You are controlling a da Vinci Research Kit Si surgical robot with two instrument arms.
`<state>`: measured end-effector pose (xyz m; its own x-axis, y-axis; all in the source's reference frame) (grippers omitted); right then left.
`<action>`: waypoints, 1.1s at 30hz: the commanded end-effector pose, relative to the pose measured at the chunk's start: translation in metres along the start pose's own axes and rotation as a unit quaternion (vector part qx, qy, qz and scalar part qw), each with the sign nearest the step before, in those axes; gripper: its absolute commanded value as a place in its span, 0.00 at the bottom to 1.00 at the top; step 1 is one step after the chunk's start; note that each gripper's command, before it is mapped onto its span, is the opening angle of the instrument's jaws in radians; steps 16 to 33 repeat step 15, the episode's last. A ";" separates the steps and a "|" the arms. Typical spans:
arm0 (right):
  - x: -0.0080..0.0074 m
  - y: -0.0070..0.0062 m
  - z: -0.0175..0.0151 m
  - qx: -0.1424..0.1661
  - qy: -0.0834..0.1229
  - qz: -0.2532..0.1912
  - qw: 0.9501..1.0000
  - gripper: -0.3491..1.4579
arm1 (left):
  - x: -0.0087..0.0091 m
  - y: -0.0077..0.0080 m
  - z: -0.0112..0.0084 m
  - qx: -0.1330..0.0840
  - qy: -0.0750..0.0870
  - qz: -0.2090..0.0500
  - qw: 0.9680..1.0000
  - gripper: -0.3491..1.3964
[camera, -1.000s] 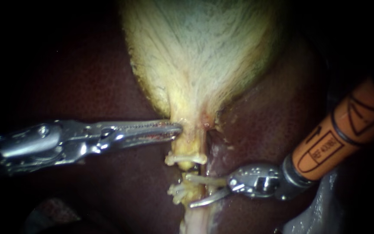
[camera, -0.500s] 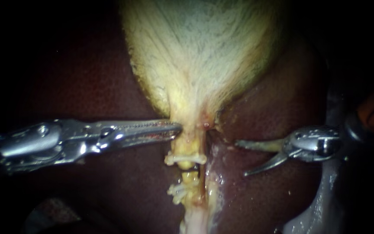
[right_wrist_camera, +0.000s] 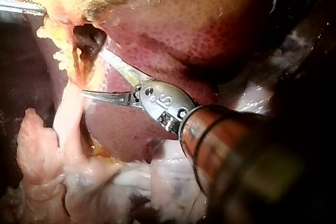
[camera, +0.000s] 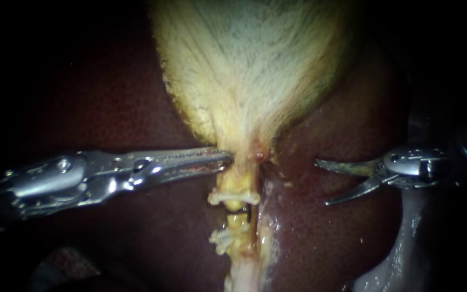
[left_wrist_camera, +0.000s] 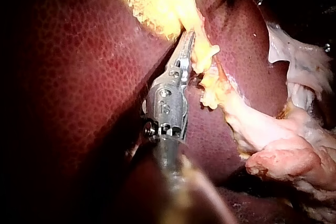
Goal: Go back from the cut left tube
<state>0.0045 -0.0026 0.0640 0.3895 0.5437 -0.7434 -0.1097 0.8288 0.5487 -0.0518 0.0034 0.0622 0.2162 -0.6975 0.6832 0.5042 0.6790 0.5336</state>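
Gaping wide and holding nothing, the claw of the right instrument [camera: 321,182] hangs over the dark red liver [camera: 109,108]. Its two thin, curved tips point toward the tubes but are well apart from them. Behind the claw there is a shiny silver joint, and behind that the shaft goes off into the dark on the right side. Across from it, the left instrument [camera: 229,158] comes in from the left. Its long claw has little teeth and is clenched on the thin bottom end of the gallbladder [camera: 244,70], just where the big yellow-white bag gets narrow. The left tube [camera: 234,184] runs down from that spot, just below the tip of the left claw. A white clip [camera: 233,197] sits across the tube. Just under the clip there is a gap where the tube is cut in two. The lower piece of the tube carries more white clips [camera: 224,238] and goes on down out of sight. A reddish-brown strand lies right beside the tube on its right side. In the left wrist view, lumpy pink and white tissue [left_wrist_camera: 283,156] lies past the cut tube, and the tips of the right claw show far ahead.
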 end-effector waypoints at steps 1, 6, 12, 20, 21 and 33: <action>-0.0001 0.0001 0.0000 0.000 0.000 0.000 1.000 0.89 | 0.0002 0.0000 0.0002 0.001 0.002 0.001 1.000 0.22; -0.0001 0.0001 0.0000 0.000 0.000 -0.003 1.000 0.89 | 0.0008 -0.0002 0.0006 0.002 0.005 0.003 1.000 0.22; -0.0001 0.0001 0.0000 0.000 0.000 -0.003 1.000 0.89 | 0.0007 -0.0003 0.0006 0.002 0.005 0.003 1.000 0.22; -0.0001 0.0001 0.0000 0.000 0.000 -0.003 1.000 0.89 | 0.0007 -0.0003 0.0006 0.002 0.005 0.003 1.000 0.22; -0.0001 0.0001 0.0000 0.000 0.000 -0.003 1.000 0.89 | 0.0007 -0.0003 0.0006 0.002 0.005 0.003 1.000 0.22; -0.0001 0.0001 0.0000 0.000 0.000 -0.003 1.000 0.89 | 0.0007 -0.0003 0.0006 0.002 0.005 0.003 1.000 0.22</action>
